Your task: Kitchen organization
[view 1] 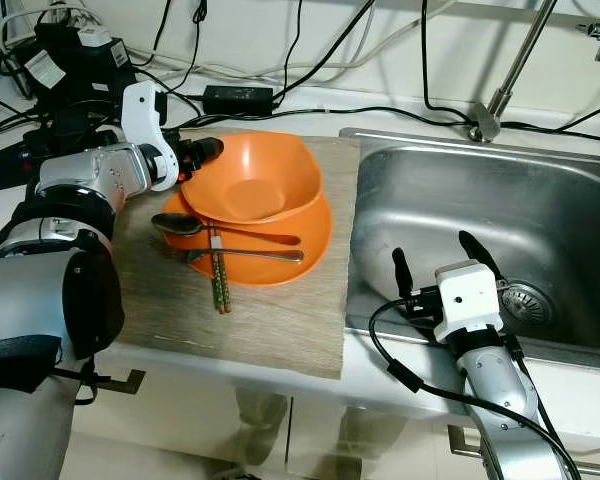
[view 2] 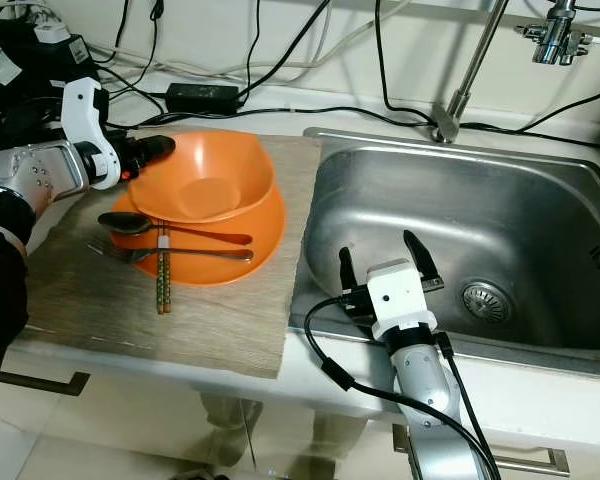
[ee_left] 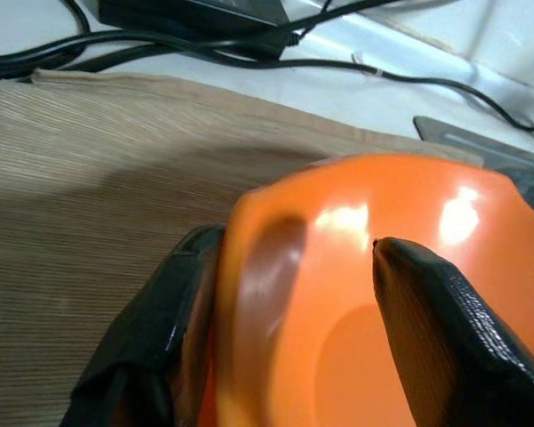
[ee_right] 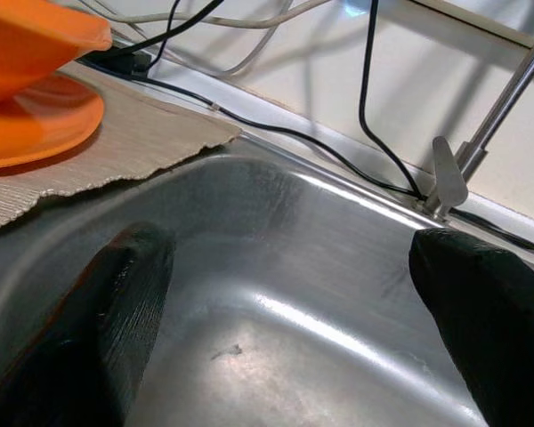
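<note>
On the woven beige mat (view 1: pixel 280 320) covering the desk, the left gripper (view 1: pixel 194 160) straddles the rim of the orange plastic bowl (view 1: pixel 248 180) atop the orange plate (view 1: pixel 305 245), likely to lift it, while the right gripper (view 1: pixel 447 262) hovers spread over the steel sink (view 1: pixel 540 210).

Nothing readable here, honestly. The black power adapter (view 1: pixel 238 98) on the counter at the top of the frame has no legible print. The black box (view 1: pixel 75 55) in the upper left corner carries a white sticker (view 1: pixel 46 69), but whatever's on it is way too small and blurry to make out.
</note>
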Robot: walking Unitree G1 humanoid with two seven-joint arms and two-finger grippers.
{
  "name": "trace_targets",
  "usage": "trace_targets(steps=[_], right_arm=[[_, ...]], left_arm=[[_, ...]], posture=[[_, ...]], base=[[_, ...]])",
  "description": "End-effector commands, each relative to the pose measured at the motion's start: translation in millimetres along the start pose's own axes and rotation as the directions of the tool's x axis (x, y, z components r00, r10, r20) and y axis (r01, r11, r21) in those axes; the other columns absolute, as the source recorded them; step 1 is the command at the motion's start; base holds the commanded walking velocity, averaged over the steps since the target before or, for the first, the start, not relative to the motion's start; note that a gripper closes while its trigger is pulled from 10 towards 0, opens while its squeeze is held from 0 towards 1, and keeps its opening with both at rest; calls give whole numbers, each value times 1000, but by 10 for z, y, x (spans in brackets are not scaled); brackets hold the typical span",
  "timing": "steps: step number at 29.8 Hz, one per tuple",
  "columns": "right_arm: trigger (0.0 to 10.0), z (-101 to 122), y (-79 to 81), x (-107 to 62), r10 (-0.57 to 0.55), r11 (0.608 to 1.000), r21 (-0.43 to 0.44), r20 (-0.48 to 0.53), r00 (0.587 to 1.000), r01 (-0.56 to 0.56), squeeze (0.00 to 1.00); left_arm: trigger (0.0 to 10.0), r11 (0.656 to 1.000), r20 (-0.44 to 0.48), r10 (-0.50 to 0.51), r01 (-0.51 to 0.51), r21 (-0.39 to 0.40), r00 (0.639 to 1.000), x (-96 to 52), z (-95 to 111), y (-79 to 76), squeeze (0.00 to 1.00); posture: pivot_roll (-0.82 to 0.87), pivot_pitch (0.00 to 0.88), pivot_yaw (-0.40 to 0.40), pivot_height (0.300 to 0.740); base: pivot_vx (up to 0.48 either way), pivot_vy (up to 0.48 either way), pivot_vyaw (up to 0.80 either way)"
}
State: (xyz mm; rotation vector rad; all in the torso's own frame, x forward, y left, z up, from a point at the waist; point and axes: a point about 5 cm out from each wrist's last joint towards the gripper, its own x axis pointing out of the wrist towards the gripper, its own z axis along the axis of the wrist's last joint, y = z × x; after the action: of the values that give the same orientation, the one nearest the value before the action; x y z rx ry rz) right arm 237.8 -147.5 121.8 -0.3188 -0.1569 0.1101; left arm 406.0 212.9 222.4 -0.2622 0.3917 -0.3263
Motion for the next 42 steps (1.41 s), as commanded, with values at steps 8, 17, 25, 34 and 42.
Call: trace_targets(steps=[8, 17, 25, 34, 42], right_arm=[[10000, -150, 93, -50, 22, 1000, 12, -77, 997, -21, 0], [10000, -155, 108, -56, 23, 1000, 16, -81, 996, -22, 0], [10000, -151, 112, -58, 23, 1000, 18, -80, 997, -22, 0], [10000, -134, 86, -41, 17, 1000, 16, -72, 997, -16, 0], [10000, -112, 76, 8, 14, 1000, 19, -64, 998, -12, 0]], left_arm=[[0, 1000, -15, 5, -5, 31, 1000, 10, 4, -18, 129], [0, 998, 1, -8, 8, 63, 1000, 7, 36, -28, 0], [0, 995, 71, -44, 37, 96, 997, -18, 197, -82, 0], [0, 990, 142, -107, 93, 103, 984, -46, 401, -202, 0], [0, 989, 178, -129, 113, 97, 975, -65, 499, -256, 0]], posture=[[-66, 17, 34, 740], [-62, 21, 33, 740], [-63, 18, 34, 740], [-60, 9, 32, 740], [-55, 5, 32, 740]], base=[[0, 0, 0], [0, 0, 0], [0, 0, 0], [0, 0, 0], [0, 0, 0]])
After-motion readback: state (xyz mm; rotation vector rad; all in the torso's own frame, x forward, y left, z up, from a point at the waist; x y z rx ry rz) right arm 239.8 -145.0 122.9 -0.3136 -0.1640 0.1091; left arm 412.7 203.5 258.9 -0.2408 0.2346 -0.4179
